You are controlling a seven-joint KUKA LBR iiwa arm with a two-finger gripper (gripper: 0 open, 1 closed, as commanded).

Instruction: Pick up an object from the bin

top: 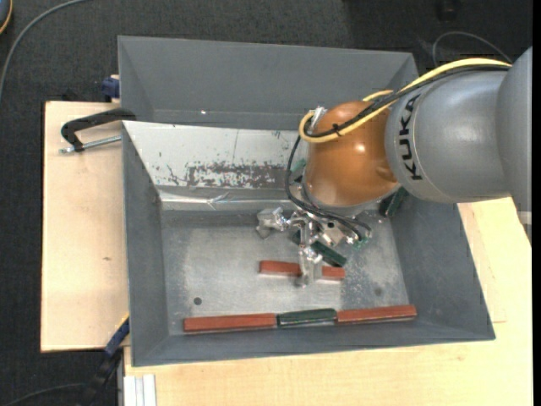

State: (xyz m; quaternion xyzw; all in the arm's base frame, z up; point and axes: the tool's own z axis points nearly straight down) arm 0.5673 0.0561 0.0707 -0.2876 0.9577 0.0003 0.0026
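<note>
My gripper (306,269) is down near the bin floor, right of the middle, under the orange cover of the wrist. It stands right over a short red-brown flat bar (275,268) that lies crosswise on the floor. The bar's left end sticks out to the left of the gripper and a bit of its right end shows on the other side. The gripper's body hides the middle of the bar, so I cannot make out whether it has hold of it.
Along the front wall lie a long red-brown bar (228,321), a dark green bar (307,317) and another red-brown bar (376,314), end to end. A small dark speck (197,302) sits on the floor at the left. The arm covers the bin's right back part.
</note>
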